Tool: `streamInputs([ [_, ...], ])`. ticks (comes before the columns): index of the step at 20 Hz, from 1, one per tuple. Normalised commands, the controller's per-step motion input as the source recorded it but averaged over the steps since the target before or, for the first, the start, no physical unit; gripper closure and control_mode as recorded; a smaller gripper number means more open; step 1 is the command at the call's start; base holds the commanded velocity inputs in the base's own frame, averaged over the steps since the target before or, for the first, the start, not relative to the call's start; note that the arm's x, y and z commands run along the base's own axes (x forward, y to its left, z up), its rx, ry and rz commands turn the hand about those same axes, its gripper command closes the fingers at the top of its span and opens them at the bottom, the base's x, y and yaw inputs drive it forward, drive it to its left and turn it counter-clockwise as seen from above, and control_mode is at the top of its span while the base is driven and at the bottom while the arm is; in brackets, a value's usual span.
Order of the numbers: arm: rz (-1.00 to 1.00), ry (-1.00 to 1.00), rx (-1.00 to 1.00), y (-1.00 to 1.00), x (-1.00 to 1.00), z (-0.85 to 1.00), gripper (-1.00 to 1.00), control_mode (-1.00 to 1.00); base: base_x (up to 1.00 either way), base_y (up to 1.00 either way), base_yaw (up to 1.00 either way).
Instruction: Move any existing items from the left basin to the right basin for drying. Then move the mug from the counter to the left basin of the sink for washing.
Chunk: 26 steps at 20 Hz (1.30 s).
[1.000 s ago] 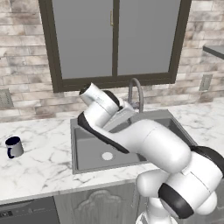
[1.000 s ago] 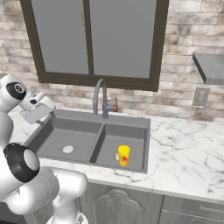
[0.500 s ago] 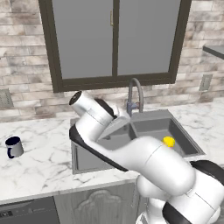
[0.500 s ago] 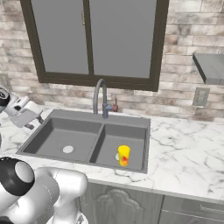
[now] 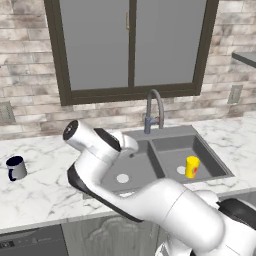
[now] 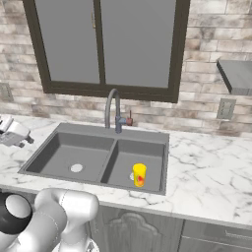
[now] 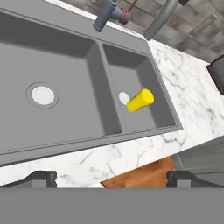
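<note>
Counter (image 5: 45, 192) is running white marble with grey veins around the sink (image 6: 59, 132), which is sitting recessed, dark grey, two basins split by a central divider. Left basin (image 6: 59, 160) is showing just its pale round drain. Right basin (image 6: 152, 167) is holding the yellow cup (image 6: 139, 174), standing upright near the front wall, just at 3 o'clock from that basin's drain, red-orange mark facing the right base camera. Same cup (image 5: 192, 167) in the left base view is sitting at 3 o'clock of the drain too. Faucet (image 5: 153, 111) is curving up behind the divider at 12 o'clock. Mug (image 5: 16, 168), light grey with navy rim, is standing on the counter well apart from the sink, out at 9 o'clock from the left basin, handle out to the left. Gripper (image 7: 112, 180) is hanging over the front counter edge, fingers spread wide, pinching nothing.
</note>
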Motion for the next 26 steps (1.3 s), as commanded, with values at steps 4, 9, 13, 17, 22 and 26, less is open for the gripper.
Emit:
streamInputs([
  [4, 0.00, -0.14, 0.00, 0.46, -0.01, 0.00, -1.00, -1.00, 0.00, 0.00, 0.00],
  [9, 0.00, -0.10, 0.00, 0.46, 0.00, 0.00, -1.00, -1.00, 0.00, 0.00, 0.00],
  [13, 0.00, -0.03, 0.00, 0.52, 0.00, -0.01, -1.00, -1.00, 0.00, 0.00, 0.00],
  [17, 0.01, -0.02, 0.00, 0.52, 0.00, -0.01, -1.00, -1.00, 0.00, 0.00, 0.00],
  [22, 0.04, -0.03, 0.00, 0.46, -0.01, 0.00, -1.00, -1.00, 0.00, 0.00, 0.00],
  [26, 0.07, -0.09, 0.00, 0.42, -0.10, 0.00, -1.00, -1.00, 0.00, 0.00, 0.00],
])
